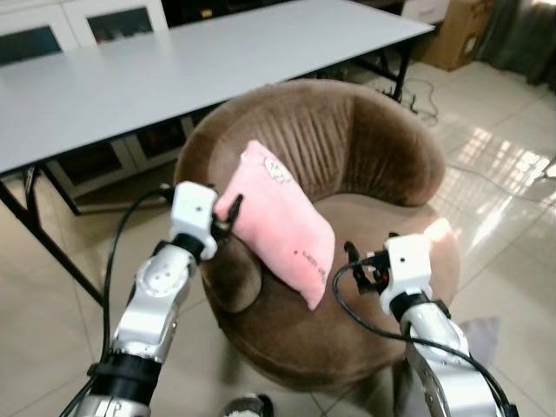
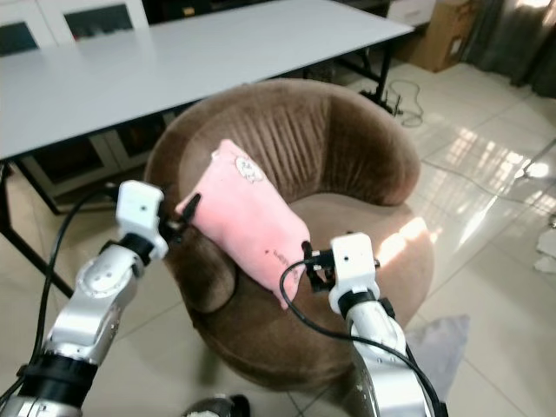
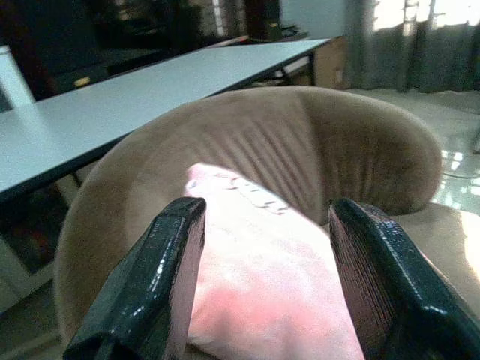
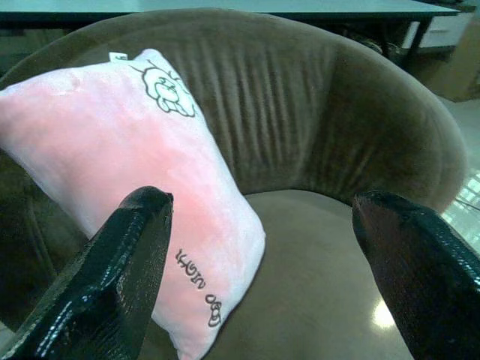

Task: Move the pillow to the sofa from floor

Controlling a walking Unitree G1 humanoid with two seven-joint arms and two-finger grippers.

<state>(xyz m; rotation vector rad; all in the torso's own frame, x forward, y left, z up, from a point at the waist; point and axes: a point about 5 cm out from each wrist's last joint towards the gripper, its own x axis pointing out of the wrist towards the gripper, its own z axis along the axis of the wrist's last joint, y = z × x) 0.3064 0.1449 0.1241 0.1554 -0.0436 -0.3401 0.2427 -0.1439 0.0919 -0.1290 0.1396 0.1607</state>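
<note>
Soft, light pink plush pillow point(image 1: 282, 228) leans on brown velvet round sofa point(image 1: 382, 165); left gripper point(image 1: 228, 215) and right gripper point(image 1: 358, 263) jaws wide, empty. Best pinched at a corner.

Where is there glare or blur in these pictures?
Left eye view: glare on the floor tiles and a sunlit patch on the sofa seat. Left wrist view: the pillow looks soft and washed out, and the windows are overexposed. Right wrist view: the near right tool fingers are blurred.
</note>
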